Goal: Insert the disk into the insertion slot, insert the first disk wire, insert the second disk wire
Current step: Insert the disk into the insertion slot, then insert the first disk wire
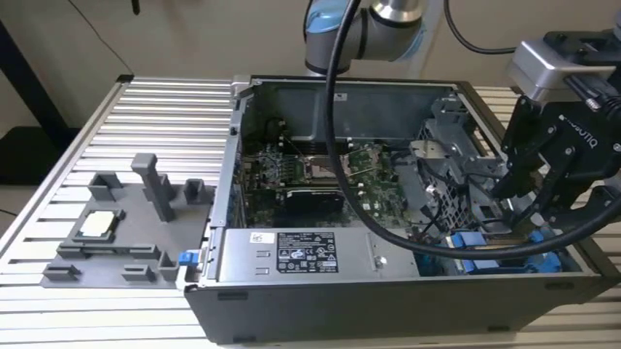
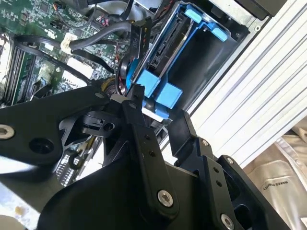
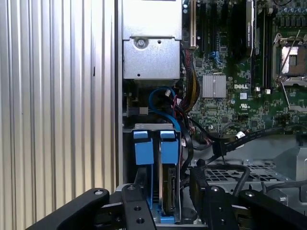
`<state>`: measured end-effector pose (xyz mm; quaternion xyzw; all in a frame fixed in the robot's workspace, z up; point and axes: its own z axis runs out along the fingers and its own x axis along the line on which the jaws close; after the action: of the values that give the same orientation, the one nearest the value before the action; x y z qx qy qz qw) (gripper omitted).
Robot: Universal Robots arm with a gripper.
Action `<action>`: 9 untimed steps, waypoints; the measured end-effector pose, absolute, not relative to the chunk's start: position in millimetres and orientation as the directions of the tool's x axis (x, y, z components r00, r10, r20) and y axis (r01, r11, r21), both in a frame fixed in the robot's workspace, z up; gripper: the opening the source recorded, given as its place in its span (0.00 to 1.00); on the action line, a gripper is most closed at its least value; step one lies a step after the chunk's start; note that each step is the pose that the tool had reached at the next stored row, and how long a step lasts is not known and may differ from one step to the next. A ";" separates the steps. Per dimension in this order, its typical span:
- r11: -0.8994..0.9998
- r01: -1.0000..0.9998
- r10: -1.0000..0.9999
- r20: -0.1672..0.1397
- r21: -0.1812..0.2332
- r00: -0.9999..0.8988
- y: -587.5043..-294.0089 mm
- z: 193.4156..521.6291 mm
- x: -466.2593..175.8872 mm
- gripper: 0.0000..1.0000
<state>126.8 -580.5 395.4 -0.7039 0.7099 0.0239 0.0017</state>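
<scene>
First wrist view: the likely rigid, weighty silver-grey hard drive (image 3: pixel 169 194), best gripped by its blue frame, is straddled by the spread black gripper (image 3: pixel 169 178).

The disk (image 3: pixel 169 191) stands in the insertion slot (image 3: pixel 152 127).

Bright blue frame on the disk (image 3: pixel 169 177), green circuit board (image 3: pixel 230 105), ribbed silver table (image 3: pixel 57 96), black pincer (image 2: pixel 156 108)
</scene>
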 end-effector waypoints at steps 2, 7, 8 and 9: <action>0.008 -0.999 -0.999 -0.036 0.032 -0.009 -580.5 395.5 126.8 0.49; 0.008 -0.999 -0.999 -0.036 0.031 -0.009 -579.3 398.5 126.1 0.49; 0.008 -1.000 -0.999 -0.036 0.030 -0.009 -578.8 398.7 125.4 0.49; 0.008 -1.000 -0.999 -0.038 0.023 -0.009 -578.5 398.8 124.0 0.49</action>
<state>124.0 -578.5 398.8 -0.7040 0.7098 0.0213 0.0054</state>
